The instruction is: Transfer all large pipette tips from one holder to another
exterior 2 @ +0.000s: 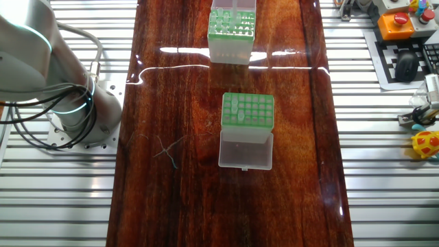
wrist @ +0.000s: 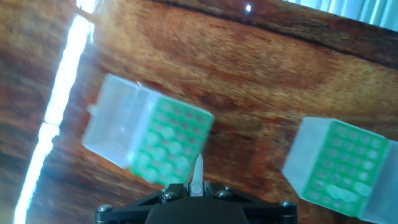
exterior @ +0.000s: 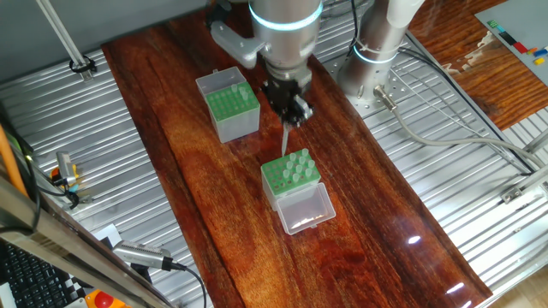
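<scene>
My gripper [exterior: 292,115] is shut on one large pipette tip [exterior: 285,141], which hangs point-down just above the far edge of the clear-sided holder [exterior: 291,175]. Several tips stand in that holder, and its clear lid [exterior: 305,210] lies open toward the front. The grey-sided holder [exterior: 228,104] stands to the back left with its whitish lid open. In the hand view the tip [wrist: 198,175] sits between my fingers, with two blurred green-topped boxes below [wrist: 155,143] [wrist: 339,163]. The other fixed view shows the clear-sided holder [exterior 2: 232,31] and the grey-sided one [exterior 2: 247,113], but not my gripper.
The robot base [exterior: 377,47] stands at the table's back right with cables trailing over ribbed metal decking. A thin wire scrap [exterior 2: 168,152] lies on the wood. Tools and an orange button box [exterior 2: 398,20] sit beyond the table's edge.
</scene>
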Controlling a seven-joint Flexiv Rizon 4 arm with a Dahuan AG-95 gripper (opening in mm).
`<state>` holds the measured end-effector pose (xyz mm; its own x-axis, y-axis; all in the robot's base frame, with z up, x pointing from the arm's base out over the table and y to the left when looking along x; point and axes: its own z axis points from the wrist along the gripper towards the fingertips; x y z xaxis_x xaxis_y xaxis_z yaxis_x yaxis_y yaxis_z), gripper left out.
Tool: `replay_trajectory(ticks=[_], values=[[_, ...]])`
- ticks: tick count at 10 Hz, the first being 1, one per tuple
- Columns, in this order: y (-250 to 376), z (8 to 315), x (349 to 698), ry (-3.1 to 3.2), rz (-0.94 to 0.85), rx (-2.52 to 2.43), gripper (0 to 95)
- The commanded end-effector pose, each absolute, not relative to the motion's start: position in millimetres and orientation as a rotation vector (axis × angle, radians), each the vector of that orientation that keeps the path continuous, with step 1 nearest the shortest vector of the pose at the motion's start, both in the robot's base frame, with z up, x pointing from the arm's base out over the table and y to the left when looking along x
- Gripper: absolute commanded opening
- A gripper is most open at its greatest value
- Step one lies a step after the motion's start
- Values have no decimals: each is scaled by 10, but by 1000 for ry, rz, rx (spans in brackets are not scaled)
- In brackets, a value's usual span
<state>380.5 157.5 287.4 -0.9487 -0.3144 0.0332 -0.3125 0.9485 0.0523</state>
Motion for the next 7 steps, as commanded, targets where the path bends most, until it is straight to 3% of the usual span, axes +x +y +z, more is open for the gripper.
replay_trajectory(ticks=[1, 7], values=[[1406, 2746, 3724, -3057, -59, 576, 0], [1422, 2737, 3737, -3041, 25, 569, 0]])
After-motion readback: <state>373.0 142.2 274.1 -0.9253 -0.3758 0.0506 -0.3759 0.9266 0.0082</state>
